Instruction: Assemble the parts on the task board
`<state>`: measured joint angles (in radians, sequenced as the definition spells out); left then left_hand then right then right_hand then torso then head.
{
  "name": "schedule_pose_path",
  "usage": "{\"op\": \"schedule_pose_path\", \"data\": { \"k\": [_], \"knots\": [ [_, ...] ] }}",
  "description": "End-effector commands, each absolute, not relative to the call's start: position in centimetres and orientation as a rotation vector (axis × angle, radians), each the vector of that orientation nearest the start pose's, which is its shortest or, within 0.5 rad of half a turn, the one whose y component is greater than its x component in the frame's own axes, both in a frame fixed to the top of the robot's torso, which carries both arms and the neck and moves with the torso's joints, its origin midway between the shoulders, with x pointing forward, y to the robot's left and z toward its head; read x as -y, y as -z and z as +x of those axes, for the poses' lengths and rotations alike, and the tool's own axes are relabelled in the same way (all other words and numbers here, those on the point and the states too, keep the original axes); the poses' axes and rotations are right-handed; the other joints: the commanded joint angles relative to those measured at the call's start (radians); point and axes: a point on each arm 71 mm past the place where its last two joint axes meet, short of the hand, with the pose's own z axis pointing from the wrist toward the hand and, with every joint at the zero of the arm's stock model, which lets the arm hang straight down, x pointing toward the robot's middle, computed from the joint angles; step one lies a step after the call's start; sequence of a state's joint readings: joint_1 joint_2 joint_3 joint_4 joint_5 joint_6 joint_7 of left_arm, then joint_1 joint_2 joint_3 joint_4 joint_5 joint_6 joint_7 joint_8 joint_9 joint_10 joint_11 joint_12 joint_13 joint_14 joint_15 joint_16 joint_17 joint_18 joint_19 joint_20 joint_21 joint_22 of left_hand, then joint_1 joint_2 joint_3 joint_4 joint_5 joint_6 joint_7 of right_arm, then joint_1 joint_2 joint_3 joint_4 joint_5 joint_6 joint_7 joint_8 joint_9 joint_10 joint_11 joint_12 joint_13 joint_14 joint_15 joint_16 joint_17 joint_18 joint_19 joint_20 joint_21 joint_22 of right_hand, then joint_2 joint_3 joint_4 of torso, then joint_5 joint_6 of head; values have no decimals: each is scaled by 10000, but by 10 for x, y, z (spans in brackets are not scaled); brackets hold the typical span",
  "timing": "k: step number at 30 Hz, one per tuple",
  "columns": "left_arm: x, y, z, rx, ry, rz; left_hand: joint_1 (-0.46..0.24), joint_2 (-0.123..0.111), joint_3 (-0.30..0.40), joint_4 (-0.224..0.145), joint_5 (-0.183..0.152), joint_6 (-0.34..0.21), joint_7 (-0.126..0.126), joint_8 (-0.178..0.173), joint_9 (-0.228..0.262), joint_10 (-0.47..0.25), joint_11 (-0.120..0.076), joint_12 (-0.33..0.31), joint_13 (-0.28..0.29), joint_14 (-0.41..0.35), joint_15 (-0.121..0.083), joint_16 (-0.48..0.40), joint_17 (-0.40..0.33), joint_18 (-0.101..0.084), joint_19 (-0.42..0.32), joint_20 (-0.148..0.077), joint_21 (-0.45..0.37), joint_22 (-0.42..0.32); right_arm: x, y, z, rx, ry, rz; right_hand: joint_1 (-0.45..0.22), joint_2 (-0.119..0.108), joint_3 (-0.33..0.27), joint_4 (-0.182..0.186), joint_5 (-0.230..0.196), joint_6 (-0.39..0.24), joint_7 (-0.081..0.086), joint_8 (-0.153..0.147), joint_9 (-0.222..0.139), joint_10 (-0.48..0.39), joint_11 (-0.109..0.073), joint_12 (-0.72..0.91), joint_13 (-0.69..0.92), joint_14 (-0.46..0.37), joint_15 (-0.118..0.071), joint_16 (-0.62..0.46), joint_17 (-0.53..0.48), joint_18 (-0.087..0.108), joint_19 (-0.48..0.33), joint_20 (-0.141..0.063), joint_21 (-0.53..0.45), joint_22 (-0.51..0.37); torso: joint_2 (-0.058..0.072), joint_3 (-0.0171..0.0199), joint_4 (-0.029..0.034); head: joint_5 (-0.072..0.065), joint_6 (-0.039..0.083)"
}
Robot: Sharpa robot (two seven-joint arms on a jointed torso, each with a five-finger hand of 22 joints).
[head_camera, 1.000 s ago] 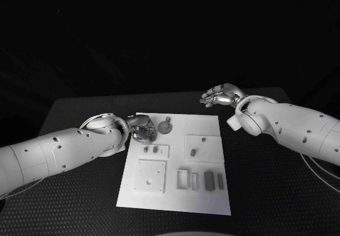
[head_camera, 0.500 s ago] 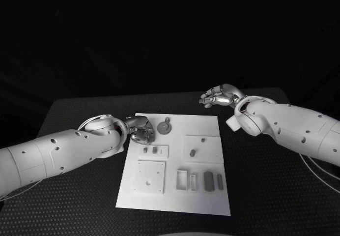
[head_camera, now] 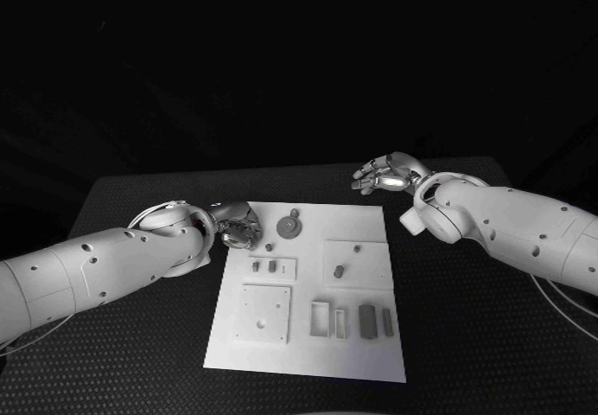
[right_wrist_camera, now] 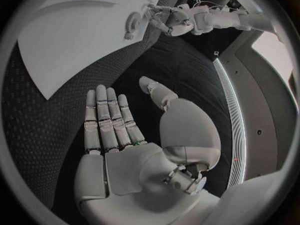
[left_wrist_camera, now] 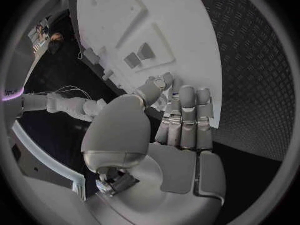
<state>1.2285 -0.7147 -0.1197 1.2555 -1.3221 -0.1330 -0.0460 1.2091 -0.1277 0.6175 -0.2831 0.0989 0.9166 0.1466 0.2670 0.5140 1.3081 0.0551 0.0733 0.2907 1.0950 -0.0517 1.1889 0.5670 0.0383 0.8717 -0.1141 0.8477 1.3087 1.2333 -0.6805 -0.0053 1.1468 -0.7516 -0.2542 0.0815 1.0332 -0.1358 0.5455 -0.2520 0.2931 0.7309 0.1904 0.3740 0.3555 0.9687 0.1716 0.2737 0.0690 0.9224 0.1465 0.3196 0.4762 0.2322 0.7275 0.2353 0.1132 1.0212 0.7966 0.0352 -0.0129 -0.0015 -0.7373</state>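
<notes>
The task board (head_camera: 361, 225) lies mid-table with grey parts (head_camera: 366, 316) on it; my left hand (head_camera: 239, 230) sits at its far left corner, fingers curled, holding nothing; my right hand (head_camera: 389, 172) hovers beyond it, fingers spread

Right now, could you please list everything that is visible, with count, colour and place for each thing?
table: one, black, textured, under everything.
task board: one, white, middle of the table.
gear: one, grey, round, far part of the board near the left hand.
parts: several, grey, small; some in the near row of the board, some on raised white plates in its middle.
left hand: one, silver, at the board's far left edge, holding nothing that I can see.
right hand: one, silver, open, above the table beyond the board's far right corner.
</notes>
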Motion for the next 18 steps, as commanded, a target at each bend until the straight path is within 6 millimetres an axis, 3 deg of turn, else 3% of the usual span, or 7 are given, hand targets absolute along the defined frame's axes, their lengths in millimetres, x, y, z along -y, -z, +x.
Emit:
{"op": "schedule_pose_path", "data": {
  "k": [1,5,8,14,16,18],
  "knots": [
    [-219,218,529,-18489,6338,175,15,-11,34,44,8,76,5,54,18,11,8,-6,17,-10,-27,30,-22,95,29,-376,14,177,230,182,556,-17190,-9269,3805,177,24,58,-138,-116,141,134,82,-2,146,-26,49,24,156,-18,77,47,142,135,2,-32,33,-7,11,-8,-13,53],
    [-224,210,534,-17968,6710,-625,-162,-90,70,131,-37,-29,53,26,-4,-291,133,-91,-44,-276,100,-310,-206,56,-177,-280,-187,100,232,185,551,-17509,-8987,2922,284,26,112,-239,-154,308,74,168,21,326,-102,150,54,300,-89,168,113,193,308,2,-17,72,-5,15,-6,-116,123],
    [-231,203,538,-17687,7322,-1939,-311,-161,19,220,-101,-113,93,-3,-25,-407,171,-81,-67,-228,133,-377,-256,74,-152,-246,-221,84,235,187,547,-17652,-8506,2127,409,27,165,-332,-182,602,-41,311,72,603,-257,304,108,515,-223,314,229,279,572,-12,51,117,-5,9,0,-213,177],
    [-248,187,544,-16746,9124,-5214,-633,-230,-109,423,-260,-179,152,3,-42,-477,205,-46,-72,-255,161,-575,-375,116,-165,-198,-338,46,238,193,533,-17784,-7615,595,653,-15,318,-361,-361,858,-112,380,91,868,-375,427,157,738,-342,483,444,296,899,-80,102,165,-11,18,-9,-208,215],
    [-250,184,544,-16541,9409,-5267,-662,-225,-116,441,-267,-182,154,7,-43,-483,207,-44,-71,-286,174,-625,-400,112,-192,-186,-370,36,237,193,528,-17703,-7480,247,681,-24,336,-358,-384,899,-123,391,98,911,-394,446,168,776,-360,510,483,296,955,-95,117,177,-19,20,-16,-208,227],
    [-251,180,542,-16329,9878,-5302,-846,-193,-111,488,-292,-232,166,21,-44,-589,307,-47,-92,-747,323,-1367,-757,-16,-703,-21,-840,-136,235,198,518,-17704,-7191,-488,738,-43,389,-350,-448,1030,-143,436,128,1067,-454,517,210,979,-430,639,609,296,1181,-160,196,214,-19,6,-19,-203,230]
  ]
}}
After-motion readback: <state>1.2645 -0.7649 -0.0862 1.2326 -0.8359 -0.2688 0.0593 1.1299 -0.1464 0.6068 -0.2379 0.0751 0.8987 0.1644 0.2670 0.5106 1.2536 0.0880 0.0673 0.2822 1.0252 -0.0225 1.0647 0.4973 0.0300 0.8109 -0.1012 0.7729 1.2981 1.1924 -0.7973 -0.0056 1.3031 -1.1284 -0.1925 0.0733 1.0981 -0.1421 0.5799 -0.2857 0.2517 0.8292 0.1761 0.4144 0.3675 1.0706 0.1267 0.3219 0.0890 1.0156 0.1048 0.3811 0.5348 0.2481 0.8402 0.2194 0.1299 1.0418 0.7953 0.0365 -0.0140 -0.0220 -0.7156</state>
